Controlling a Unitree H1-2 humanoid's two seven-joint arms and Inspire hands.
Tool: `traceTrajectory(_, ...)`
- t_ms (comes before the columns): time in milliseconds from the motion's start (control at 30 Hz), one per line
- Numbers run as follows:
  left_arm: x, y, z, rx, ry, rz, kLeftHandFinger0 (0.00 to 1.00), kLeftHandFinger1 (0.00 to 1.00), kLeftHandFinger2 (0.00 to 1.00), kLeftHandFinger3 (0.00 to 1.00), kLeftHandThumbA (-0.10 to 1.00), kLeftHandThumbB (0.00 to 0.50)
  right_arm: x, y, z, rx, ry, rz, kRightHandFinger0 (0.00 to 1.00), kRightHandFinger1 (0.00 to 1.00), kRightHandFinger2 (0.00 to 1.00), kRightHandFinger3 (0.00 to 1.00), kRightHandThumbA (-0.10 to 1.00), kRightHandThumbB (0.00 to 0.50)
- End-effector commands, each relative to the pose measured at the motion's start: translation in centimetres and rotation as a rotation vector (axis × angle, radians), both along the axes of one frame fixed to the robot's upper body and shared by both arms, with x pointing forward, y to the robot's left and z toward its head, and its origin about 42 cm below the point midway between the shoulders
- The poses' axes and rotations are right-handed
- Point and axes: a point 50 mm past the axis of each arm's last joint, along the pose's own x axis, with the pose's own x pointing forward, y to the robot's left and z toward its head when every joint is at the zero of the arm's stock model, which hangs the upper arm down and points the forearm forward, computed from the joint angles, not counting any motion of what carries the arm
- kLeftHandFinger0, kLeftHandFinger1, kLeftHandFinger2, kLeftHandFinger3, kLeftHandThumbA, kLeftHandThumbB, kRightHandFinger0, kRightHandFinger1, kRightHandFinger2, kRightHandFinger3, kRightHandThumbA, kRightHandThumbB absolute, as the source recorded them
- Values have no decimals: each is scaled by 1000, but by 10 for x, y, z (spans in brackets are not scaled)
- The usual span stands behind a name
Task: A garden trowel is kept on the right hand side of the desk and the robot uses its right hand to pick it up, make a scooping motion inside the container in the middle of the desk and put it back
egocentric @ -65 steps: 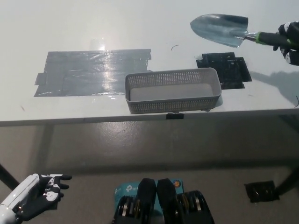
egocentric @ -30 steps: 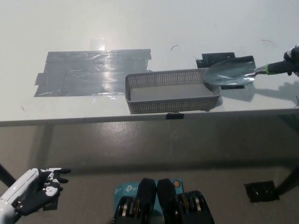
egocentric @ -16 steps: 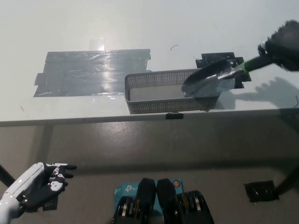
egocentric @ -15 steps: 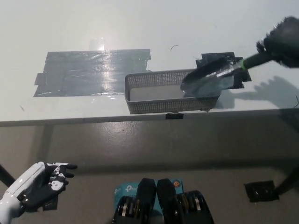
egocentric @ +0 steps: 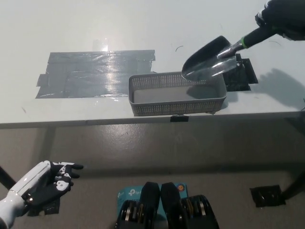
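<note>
Black right hand [egocentric: 285,16] at the top right edge, wrapped tight around the handle of the garden trowel [egocentric: 214,57]. Down and to the left of that hand, the metal blade tilted tip-low over the right end of the grey mesh container [egocentric: 177,92], apparently clear of the rim. Beyond the blade, a black tape patch [egocentric: 240,76] on the desk [egocentric: 143,28]. White left hand [egocentric: 40,183] idle far below the desk edge, fingers loosely spread, empty. Likely risk: blade tip catching the light basket's wall and dragging or tipping it toward the near desk edge; also handle twisting in the grasp if the scoop jams.
</note>
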Motion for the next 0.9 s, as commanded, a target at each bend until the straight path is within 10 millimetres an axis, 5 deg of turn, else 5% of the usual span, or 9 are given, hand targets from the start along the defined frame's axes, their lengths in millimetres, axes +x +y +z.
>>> traceTrajectory(0,3,6,14,38,-23,-13,722,724,755,1000,581,0,-3,-6,17,-31,-48,-33,0,0,262,223,-100,169)
traceTrajectory(200,3,5,17,28,-29,-8,712,728,760,1000,535,0,2,-17,14,-32,-50,-60,0,0,258,215,-100,95)
traceTrajectory(233,3,5,17,40,-32,-11,731,751,793,1000,520,0,3,-20,12,-31,-46,-89,0,0,267,213,-100,46)
traceTrajectory(333,2,3,20,45,-42,-18,736,750,799,1000,512,0,4,-22,12,-31,-53,-85,0,0,262,198,-100,40)
traceTrajectory(400,3,2,20,37,-44,-18,730,741,784,1000,498,0,5,-22,11,-46,-41,-116,0,1,251,299,-100,2)
traceTrajectory(467,4,1,22,44,-47,-34,727,742,792,1000,493,0,7,-15,7,-54,-45,-117,0,0,187,242,-100,0)
traceTrajectory(667,5,-2,23,46,-51,-39,741,764,812,1000,487,0,11,4,0,-65,-25,-157,0,22,264,480,-68,0)
traceTrajectory(800,6,-5,27,51,-58,-58,743,766,813,1000,466,0,13,23,-4,-52,-28,-117,0,0,167,383,-35,0)
traceTrajectory(867,7,-5,28,44,-60,-54,757,769,799,1000,462,0,16,41,-6,-69,-25,-95,0,0,193,487,-20,0)
